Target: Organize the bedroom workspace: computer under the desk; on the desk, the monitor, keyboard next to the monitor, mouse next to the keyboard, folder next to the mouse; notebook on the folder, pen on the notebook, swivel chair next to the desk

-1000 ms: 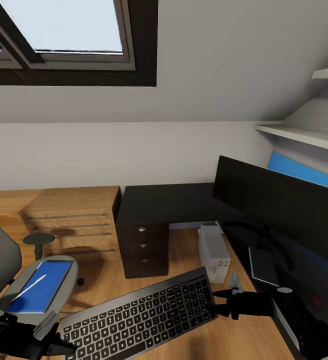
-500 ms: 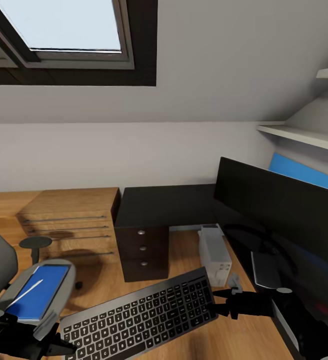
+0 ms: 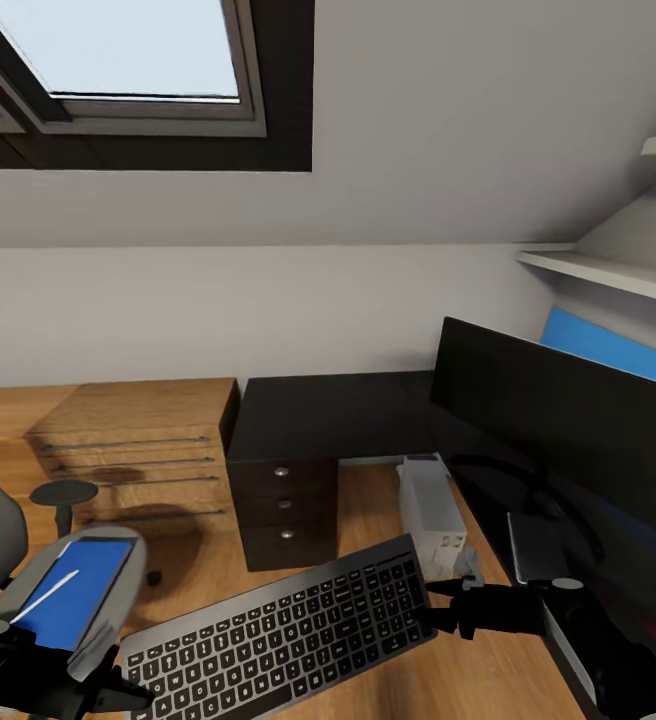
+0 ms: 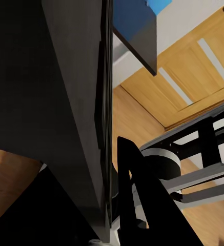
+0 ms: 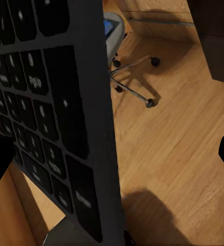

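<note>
keyboard [image 3: 286, 628] | between left gripper [image 3: 118, 690] and right gripper [image 3: 446, 606]

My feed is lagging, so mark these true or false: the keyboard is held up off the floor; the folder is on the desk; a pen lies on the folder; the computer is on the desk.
1. The keyboard is held up between both grippers: true.
2. The folder is on the desk: false, it lies on the swivel chair seat.
3. A pen lies on the folder: true.
4. The computer is on the desk: false, it stands on the floor.

Edge-on keyboard [image 4: 65, 102] above wooden floor [image 4: 168, 72]
</note>
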Available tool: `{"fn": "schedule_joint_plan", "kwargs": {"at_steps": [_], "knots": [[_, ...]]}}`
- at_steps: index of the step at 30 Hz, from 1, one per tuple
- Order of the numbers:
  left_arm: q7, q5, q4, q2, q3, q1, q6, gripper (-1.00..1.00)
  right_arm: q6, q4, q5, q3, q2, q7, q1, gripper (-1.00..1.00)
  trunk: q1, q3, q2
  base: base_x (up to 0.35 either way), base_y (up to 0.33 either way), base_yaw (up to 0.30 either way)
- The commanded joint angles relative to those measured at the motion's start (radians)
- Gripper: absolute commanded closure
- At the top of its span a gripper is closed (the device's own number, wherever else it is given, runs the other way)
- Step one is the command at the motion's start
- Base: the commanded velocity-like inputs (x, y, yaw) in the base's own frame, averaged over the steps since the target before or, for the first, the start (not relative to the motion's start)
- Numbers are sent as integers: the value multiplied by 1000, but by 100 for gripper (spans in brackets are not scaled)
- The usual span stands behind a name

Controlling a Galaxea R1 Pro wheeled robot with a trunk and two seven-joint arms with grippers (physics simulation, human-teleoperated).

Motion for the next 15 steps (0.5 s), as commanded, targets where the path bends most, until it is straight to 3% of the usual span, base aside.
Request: {"fn": "schedule_joint_plan", "kwargs": {"at_steps": [1, 9, 15], "knots": [[-1, 7, 0, 2, -6, -2, 8, 100, 6, 0, -1, 1, 0, -3, -1, -100, 1, -2, -2, 95, 0, 0], [-1, 7, 0, 2, -6, -2, 8, 100, -17, 5, 1, -1, 45, -36, -1, -100, 1, -2, -2, 95, 0, 0], [-1, 6, 0, 2, -4, -2, 11, 100, -21, 6, 2, 1, 56, -54, -1, -100, 1, -2, -2, 64, 0, 0]]}}
